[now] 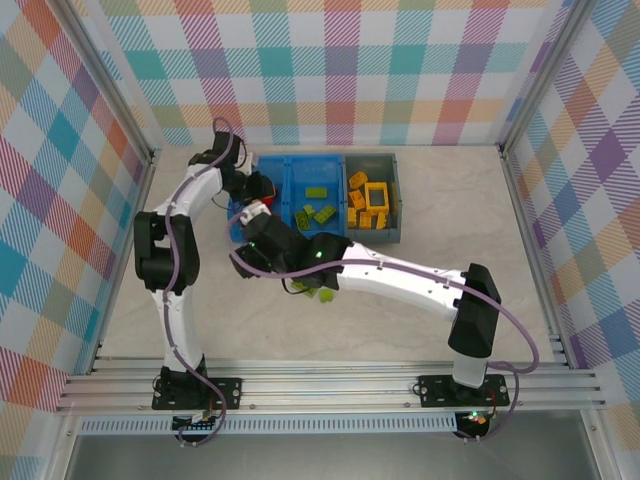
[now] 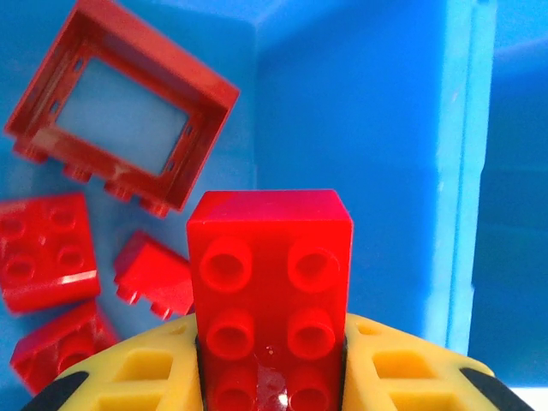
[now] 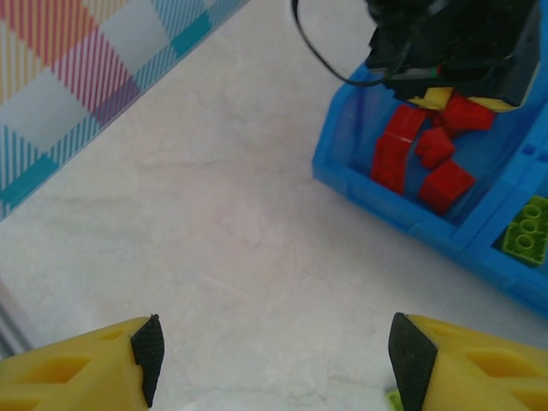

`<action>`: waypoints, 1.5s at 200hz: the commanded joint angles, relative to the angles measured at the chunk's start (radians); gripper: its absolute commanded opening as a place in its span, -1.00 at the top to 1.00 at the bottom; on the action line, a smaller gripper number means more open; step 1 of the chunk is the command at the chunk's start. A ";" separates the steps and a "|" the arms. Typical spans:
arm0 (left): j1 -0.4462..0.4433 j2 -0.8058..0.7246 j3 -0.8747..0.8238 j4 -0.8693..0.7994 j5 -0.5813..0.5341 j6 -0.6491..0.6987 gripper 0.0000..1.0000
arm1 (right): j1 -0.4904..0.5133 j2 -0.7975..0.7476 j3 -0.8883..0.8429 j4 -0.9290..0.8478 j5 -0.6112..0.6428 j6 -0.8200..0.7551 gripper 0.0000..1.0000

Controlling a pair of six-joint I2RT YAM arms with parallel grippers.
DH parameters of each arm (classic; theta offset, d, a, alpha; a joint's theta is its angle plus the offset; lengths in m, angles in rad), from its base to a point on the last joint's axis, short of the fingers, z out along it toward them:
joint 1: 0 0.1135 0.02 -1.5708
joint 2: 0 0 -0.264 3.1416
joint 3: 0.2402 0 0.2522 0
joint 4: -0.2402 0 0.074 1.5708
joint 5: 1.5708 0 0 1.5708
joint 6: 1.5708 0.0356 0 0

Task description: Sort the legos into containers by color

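Where left pincer (image 2: 270,364) clamps it by side faces, red studded plastic brick (image 2: 270,274) hangs above red compartment of blue plastic bin (image 2: 368,128): light, stiff, slick-walled; side grip suits. Below: red hollow square frame (image 2: 124,107), smaller red bricks (image 2: 43,253). Bin wall close, could snag. Right pincer (image 3: 274,360) spread apart over pale table (image 3: 223,214).

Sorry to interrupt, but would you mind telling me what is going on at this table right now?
Two arms are sorting bricks by color. The left tool grips a red brick above a compartment of the blue bin, where other red bricks lie. The right tool hangs open over the table beside that bin. The neighbouring compartment holds green bricks, the grey bin holds yellow-orange bricks, and a few lime bricks lie on the table.
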 commanded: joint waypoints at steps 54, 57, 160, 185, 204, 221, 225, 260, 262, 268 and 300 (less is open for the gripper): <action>0.014 0.104 0.091 -0.046 0.075 -0.016 0.46 | -0.022 0.009 -0.004 0.039 0.081 0.088 -0.47; 0.014 0.105 0.091 -0.047 0.073 -0.016 0.46 | -0.022 0.010 -0.003 0.034 0.085 0.090 -0.47; 0.014 0.040 0.083 -0.059 0.058 -0.005 -0.10 | -0.027 -0.001 -0.024 -0.005 0.084 0.115 -0.49; 0.014 -0.054 0.057 -0.051 0.048 -0.021 -0.09 | -0.035 -0.064 -0.110 -0.008 0.099 0.149 -0.47; 0.008 -0.208 -0.035 -0.022 0.010 -0.044 -0.13 | -0.055 -0.126 -0.215 -0.006 0.051 0.120 -0.48; -0.013 -0.390 -0.167 0.001 -0.031 -0.073 -0.17 | -0.074 -0.185 -0.333 0.016 -0.066 0.016 -0.50; -0.023 -0.437 -0.201 0.005 -0.042 -0.079 -0.17 | -0.080 -0.195 -0.357 0.015 -0.097 -0.006 -0.52; -0.151 -0.918 -0.575 0.024 -0.194 -0.228 -0.26 | -0.153 -0.146 -0.418 -0.109 -0.363 -0.148 -0.59; -0.161 -0.947 -0.595 0.022 -0.207 -0.245 -0.27 | -0.156 -0.140 -0.416 -0.116 -0.373 -0.154 -0.60; -0.194 -1.037 -0.655 0.025 -0.235 -0.292 -0.28 | -0.169 -0.116 -0.404 -0.140 -0.394 -0.172 -0.62; -0.413 -1.411 -0.919 -0.037 -0.383 -0.584 -0.31 | -0.214 0.056 -0.268 -0.260 -0.432 -0.249 -0.64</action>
